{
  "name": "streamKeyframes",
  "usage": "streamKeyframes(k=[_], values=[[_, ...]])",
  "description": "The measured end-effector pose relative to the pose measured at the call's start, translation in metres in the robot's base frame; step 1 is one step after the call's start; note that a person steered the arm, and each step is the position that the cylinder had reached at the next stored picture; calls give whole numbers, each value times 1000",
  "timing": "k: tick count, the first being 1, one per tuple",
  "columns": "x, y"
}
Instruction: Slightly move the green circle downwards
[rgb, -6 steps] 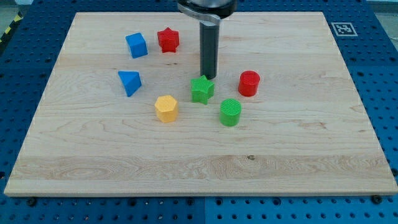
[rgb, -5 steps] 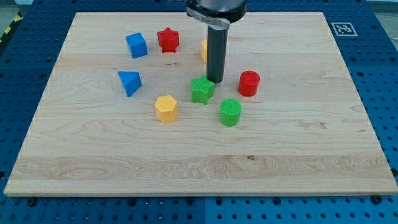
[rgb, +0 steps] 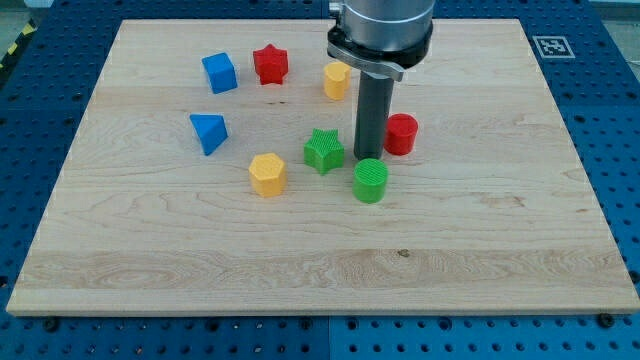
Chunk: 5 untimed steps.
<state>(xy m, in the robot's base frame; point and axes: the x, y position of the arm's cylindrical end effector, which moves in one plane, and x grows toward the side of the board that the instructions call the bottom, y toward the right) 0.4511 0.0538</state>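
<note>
The green circle (rgb: 370, 181) is a short ribbed cylinder near the board's middle. My tip (rgb: 369, 157) is the lower end of the dark rod and stands just above the green circle in the view, touching or almost touching its top edge. A green star (rgb: 324, 150) lies just left of the rod. A red cylinder (rgb: 402, 134) lies just right of the rod, partly hidden by it.
A yellow hexagon (rgb: 267, 174) sits left of the green circle. A yellow block (rgb: 336, 80), a red star (rgb: 270, 64), a blue cube (rgb: 219, 72) and a blue wedge (rgb: 208, 132) lie toward the top left. The wooden board (rgb: 500, 250) rests on a blue pegboard.
The rod has moved right and down in the view, from above the green star to just above the green circle. The yellow block behind it is now uncovered. The green star has moved slightly down in the view; the other blocks have not moved.
</note>
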Motion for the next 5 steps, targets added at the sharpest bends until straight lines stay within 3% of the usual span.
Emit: streamKeyframes(k=[4, 5], values=[[25, -8], [25, -42]])
